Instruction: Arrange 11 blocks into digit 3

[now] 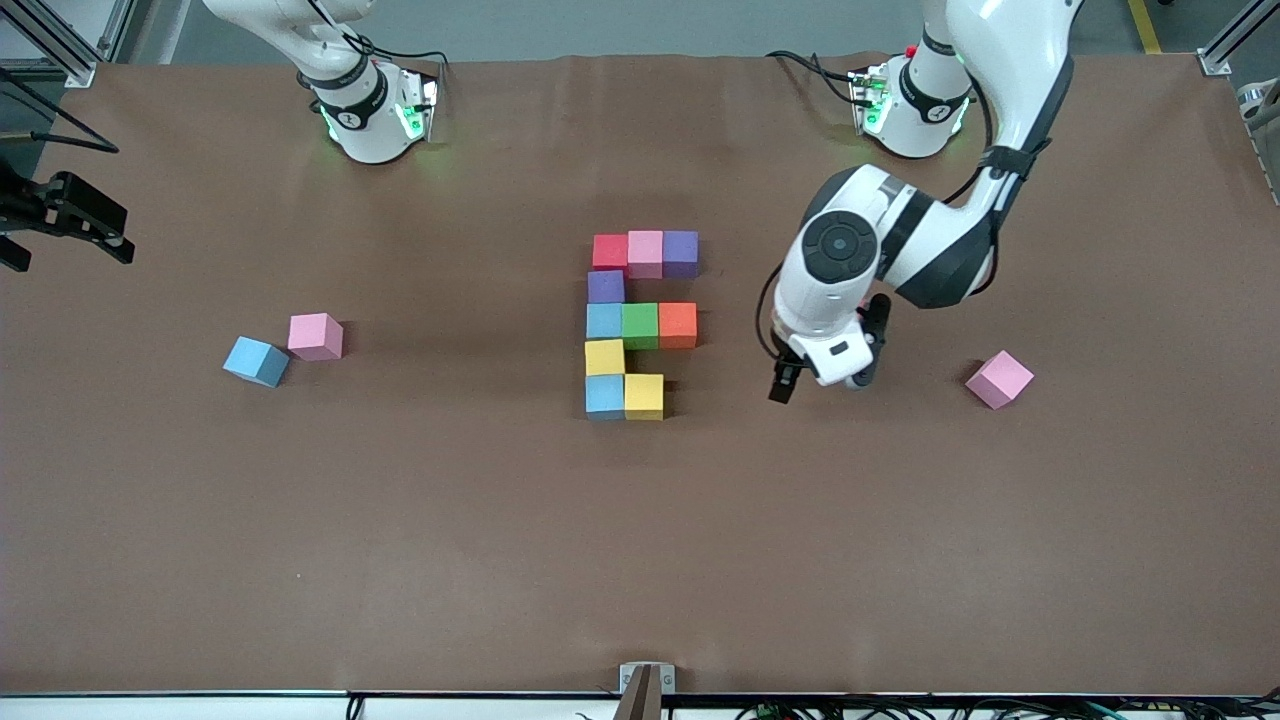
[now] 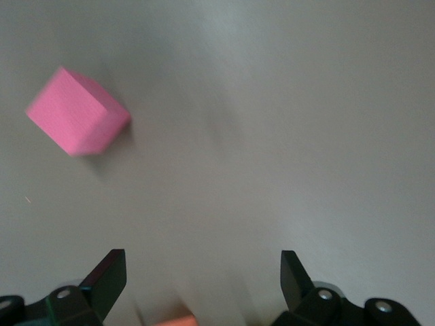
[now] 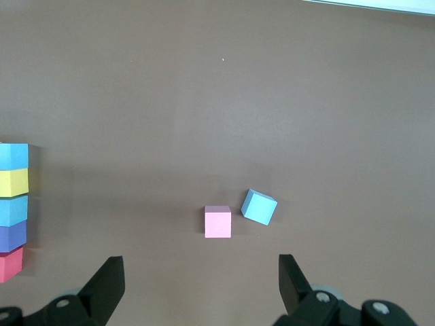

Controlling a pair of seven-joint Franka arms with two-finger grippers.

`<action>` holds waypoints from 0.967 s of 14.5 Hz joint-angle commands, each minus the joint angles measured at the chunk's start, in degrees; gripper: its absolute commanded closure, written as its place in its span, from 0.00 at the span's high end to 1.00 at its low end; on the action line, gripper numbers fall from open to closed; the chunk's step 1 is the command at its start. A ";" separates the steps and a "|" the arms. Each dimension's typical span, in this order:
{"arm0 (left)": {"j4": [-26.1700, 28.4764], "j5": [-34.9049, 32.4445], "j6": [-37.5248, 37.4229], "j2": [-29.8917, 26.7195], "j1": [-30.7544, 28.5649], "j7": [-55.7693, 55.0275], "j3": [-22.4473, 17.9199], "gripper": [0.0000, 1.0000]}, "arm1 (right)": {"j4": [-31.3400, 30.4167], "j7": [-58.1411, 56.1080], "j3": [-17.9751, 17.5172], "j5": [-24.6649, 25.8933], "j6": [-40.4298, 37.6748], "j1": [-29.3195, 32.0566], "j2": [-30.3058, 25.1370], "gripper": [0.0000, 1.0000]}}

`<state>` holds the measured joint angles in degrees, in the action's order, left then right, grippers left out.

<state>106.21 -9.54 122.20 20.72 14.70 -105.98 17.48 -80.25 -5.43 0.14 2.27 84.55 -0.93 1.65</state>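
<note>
You're one block short. The 3 (image 1: pixel 640 322) sits mid-table with ten blocks placed. Its bar at 6 o'clock has only two, and the open cell is at 3 o'clock from the yellow block (image 1: pixel 644 396).

The figure's long axis runs 12 to 6 on the front view. Its bars stick out toward 3 o'clock, so it reads properly from the robots' side.

Your left gripper (image 2: pixel 202 261) hangs over bare table between the 3 and the loose pink block (image 1: pixel 999 379). Its jaws are spread wide and hold nothing. I'd say the step in hand is fetching that block, which lies at about 3 o'clock from the gripper. It is turned askew to the figure's grid, so match your wrist to its faces before you close, then square it up when you set it down.

Your right gripper (image 3: pixel 200 272) waits over the right arm's end of the table, also wide open and empty. Two spare blocks, pink (image 1: pixel 316 336) and blue (image 1: pixel 256 361), lie below it.
</note>
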 commanded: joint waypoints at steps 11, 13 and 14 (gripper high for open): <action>29.49 1.19 17.53 -11.94 -10.04 27.20 0.27 0.99 | 0.44 4.64 -0.31 -0.43 -0.17 1.81 -0.16 1.00; 30.02 1.19 18.25 -10.97 -11.44 34.93 0.36 0.99 | 0.44 4.64 -0.31 -0.43 -0.26 1.81 -0.16 1.00; 30.20 1.19 18.25 -10.71 -11.79 37.49 0.27 0.99 | 0.44 4.64 -0.31 -0.34 -0.26 1.81 -0.16 1.00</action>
<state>135.33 -9.52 139.36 10.31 4.32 -74.96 17.45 -80.11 -1.65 0.30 2.25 84.63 0.33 1.66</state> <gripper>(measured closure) 0.004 0.000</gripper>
